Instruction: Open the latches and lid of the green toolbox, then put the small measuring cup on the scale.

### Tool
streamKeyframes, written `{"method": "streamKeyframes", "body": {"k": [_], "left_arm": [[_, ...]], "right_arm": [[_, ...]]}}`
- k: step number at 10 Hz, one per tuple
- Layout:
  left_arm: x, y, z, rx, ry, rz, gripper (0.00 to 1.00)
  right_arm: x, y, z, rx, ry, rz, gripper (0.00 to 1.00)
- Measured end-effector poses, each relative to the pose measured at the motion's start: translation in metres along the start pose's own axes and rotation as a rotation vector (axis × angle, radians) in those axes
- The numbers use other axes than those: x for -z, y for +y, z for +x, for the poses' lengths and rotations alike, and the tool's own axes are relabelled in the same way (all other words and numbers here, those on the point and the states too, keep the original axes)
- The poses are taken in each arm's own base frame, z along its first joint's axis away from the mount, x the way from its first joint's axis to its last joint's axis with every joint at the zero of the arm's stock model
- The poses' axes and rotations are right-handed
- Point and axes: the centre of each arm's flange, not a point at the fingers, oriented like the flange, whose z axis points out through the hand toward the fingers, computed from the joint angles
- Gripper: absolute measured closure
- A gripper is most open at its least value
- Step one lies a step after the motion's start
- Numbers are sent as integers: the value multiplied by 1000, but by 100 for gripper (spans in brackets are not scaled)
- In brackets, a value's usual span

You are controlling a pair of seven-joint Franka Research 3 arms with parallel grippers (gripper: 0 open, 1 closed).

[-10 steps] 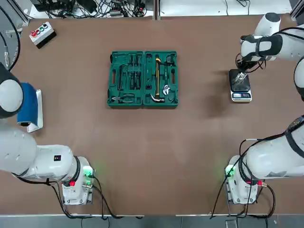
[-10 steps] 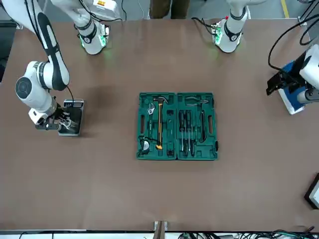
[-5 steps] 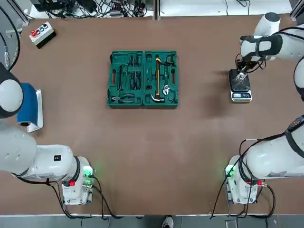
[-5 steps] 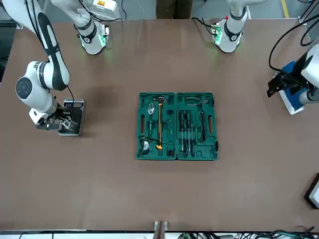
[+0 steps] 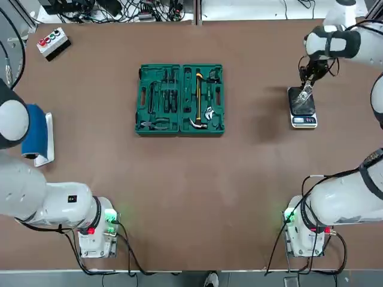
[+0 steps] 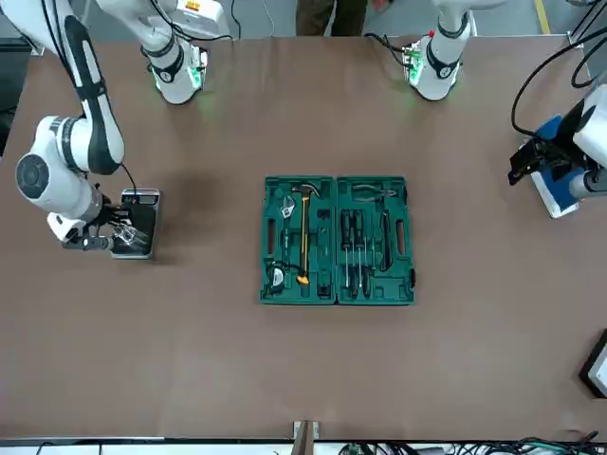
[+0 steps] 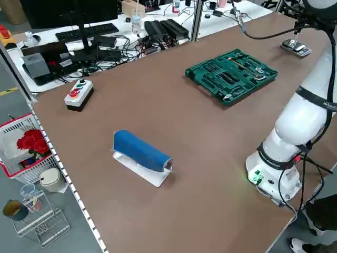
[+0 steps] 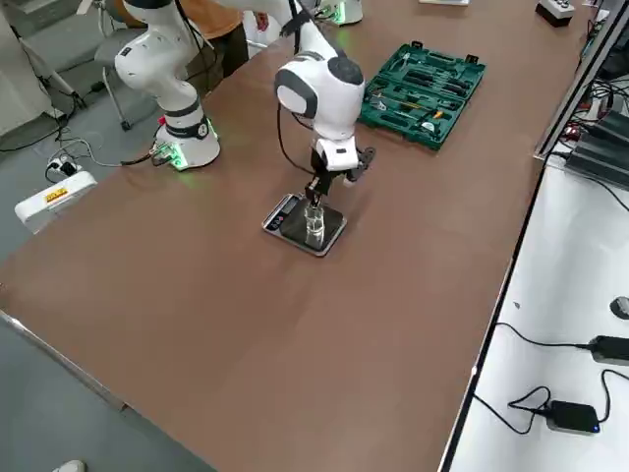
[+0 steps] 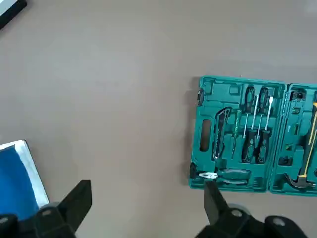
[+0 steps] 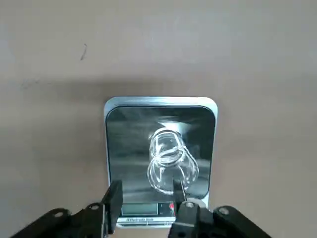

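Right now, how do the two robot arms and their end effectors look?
Both arms have glossy white rounded shells with dark joint bands. Each base glows green, with a small red light, and trails black cables. The right end effector and the left end effector have black fingers; black cable loops beside the right wrist.

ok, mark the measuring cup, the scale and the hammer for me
small measuring cup (image 10: 171, 161): right wrist view, clear side wall.
scale (image 10: 124, 148): right wrist view, bare glossy top beside the cup.
hammer (image 5: 198, 95): top view, middle of the yellow handle.
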Motion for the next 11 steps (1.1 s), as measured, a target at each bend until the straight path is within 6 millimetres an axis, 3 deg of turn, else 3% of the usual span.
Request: {"method": "streamKeyframes", "body": {"k": [2, 3, 6, 9, 11], "left_arm": [[0, -3, 1, 6, 3, 0, 0], [1, -5, 1, 9, 5, 1, 0], [1, -7, 2, 11, 9, 1, 0], [1, -7, 2, 11, 9, 1, 0], [2, -7, 2, 11, 10, 1, 0]], "right_arm": [[47, 1, 8, 1, 46, -4, 45], [68, -4, 8, 8, 80, -4, 37], [147, -31, 4, 24, 132, 52, 0], [251, -43, -10, 33, 128, 61, 0], [305, -39, -24, 29, 141, 61, 0]]}}
